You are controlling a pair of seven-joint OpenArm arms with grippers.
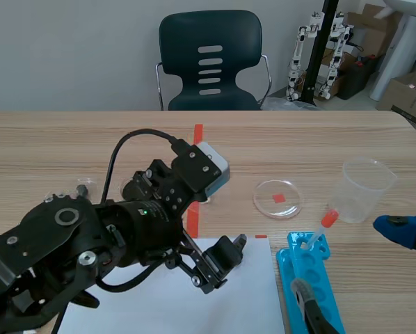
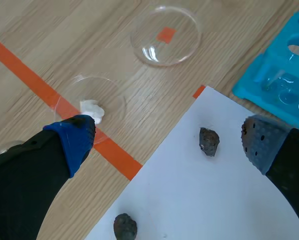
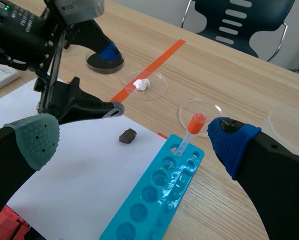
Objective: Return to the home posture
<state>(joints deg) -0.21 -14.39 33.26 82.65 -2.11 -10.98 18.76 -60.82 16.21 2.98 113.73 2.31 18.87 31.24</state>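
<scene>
My left gripper [image 1: 218,268] hangs open over the white paper sheet [image 1: 243,306], and the arm's bulk fills the lower left of the scene view. In the left wrist view, the left gripper [image 2: 167,135] has a small dark stone [image 2: 208,141] between its spread fingers and a second stone [image 2: 125,226] nearer the wrist. My right gripper [image 3: 133,135] is open too, low at the right, above the blue well tray [image 3: 159,195]. A dropper with an orange-red bulb [image 3: 189,132] stands in that tray. Neither gripper holds anything.
A petri dish with a white lump [image 2: 92,107] sits on the orange tape. An empty dish [image 1: 278,198] lies right of it, a clear plastic cup [image 1: 364,188] further right. A dark dish [image 3: 105,61] and a chair [image 1: 209,62] are beyond.
</scene>
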